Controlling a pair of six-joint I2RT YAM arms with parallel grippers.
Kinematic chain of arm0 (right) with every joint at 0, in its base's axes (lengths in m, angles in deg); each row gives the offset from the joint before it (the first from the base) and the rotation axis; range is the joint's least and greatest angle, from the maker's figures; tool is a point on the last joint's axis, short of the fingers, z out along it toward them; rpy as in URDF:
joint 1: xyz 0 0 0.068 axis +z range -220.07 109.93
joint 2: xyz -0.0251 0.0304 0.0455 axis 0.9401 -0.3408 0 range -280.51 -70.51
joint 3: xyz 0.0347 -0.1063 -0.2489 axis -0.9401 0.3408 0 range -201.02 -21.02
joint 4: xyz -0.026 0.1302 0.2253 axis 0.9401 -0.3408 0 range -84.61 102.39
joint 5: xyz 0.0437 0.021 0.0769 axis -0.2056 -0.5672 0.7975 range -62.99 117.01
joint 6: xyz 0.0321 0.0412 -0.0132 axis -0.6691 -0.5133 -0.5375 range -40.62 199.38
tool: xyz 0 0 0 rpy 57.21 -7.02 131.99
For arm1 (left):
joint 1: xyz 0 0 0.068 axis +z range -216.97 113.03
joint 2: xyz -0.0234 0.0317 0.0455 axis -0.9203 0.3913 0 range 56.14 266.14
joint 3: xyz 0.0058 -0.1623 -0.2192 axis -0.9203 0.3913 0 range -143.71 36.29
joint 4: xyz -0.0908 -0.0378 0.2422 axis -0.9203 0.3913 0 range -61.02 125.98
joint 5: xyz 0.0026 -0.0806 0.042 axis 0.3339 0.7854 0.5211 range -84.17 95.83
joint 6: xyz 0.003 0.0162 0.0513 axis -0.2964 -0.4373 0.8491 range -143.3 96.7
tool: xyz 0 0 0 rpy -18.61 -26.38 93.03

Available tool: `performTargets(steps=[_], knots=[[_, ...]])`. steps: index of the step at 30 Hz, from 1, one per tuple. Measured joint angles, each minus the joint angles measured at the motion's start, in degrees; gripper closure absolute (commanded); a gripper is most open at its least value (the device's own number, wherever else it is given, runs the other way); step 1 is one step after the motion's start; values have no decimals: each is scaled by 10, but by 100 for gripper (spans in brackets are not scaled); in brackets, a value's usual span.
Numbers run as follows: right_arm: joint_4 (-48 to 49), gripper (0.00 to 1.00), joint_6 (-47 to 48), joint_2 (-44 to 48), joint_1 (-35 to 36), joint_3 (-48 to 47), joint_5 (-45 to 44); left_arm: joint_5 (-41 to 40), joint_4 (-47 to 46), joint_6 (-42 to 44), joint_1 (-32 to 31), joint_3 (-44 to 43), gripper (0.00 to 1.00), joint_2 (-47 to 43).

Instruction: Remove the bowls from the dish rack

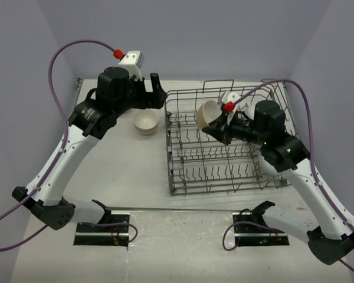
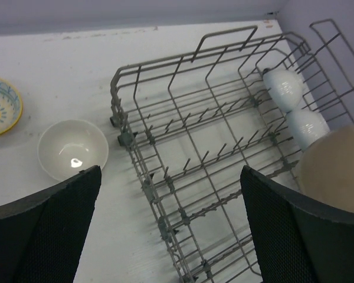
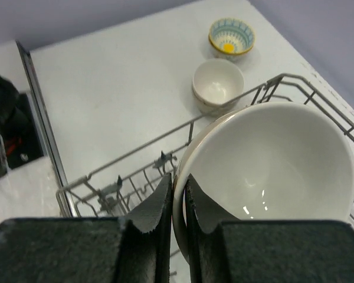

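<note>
While the right pincer [image 3: 178, 190] is clamped tight on the rim of a beige bowl [image 3: 271, 165] (white and glossy inside), one finger inside the rim and one outside, it holds that bowl tilted on its side above the far half of the dish rack [image 1: 212, 190]. The left pincer [image 2: 170, 174] stands with its fingers fully apart and grips nothing; it hangs over the worktop [image 1: 118, 177] just beside the rack's far left corner.

Two white bowls [image 2: 283, 88] stand on edge among the tines along the rack's far right side, one just beside the other. On the worktop, a pale bowl [image 1: 146, 124] sits upright near the rack's left side, toward the far edge (a second seems nested under it). A patterned bowl [image 2: 0, 106] with a yellow centre sits near it, further toward the left edge.

The worktop is white and matt, and the rack fills much of its right half. Plain lavender-grey walls [image 1: 194, 35] close it in on three sides, and purple cables [image 1: 76, 46] loop from both arms.
</note>
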Motion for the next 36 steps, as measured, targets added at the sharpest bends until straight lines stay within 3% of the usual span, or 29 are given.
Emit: performTargets(steps=[4, 8, 13, 18, 22, 26, 28, 32, 33, 34, 36], knots=[[-65, 100, 87, 17, 107, 20, -117, -31, 42, 0, -58, -135, 0, 75], [-106, 100, 136, 10, 178, 23, -204, -41, 66, 1, -113, -206, 0, 130], [-131, 100, 164, -2, 214, 23, -257, -35, 92, 1, -143, -204, 0, 170], [-138, 100, 175, -3, 216, 23, -287, 4, 88, 1, -167, -145, 3, 173], [-140, 100, 177, -17, 218, 12, -299, 28, 87, 0, -179, -119, 9, 174], [-139, 100, 177, -28, 224, 5, -314, 25, 85, -3, -184, -115, 48, 176], [-139, 100, 177, -28, 229, 4, -324, 16, 80, -9, -186, -115, 62, 184], [-139, 100, 179, -39, 251, 4, -350, -4, 80, -9, -197, -118, 74, 209], [-139, 100, 179, -45, 257, 3, -358, -10, 82, -9, -198, -120, 80, 215], [-138, 100, 179, -51, 261, 3, -366, -16, 84, -9, -198, -121, 95, 222], [-136, 100, 180, -63, 268, 2, -376, -32, 88, -10, -198, -122, 100, 235]])
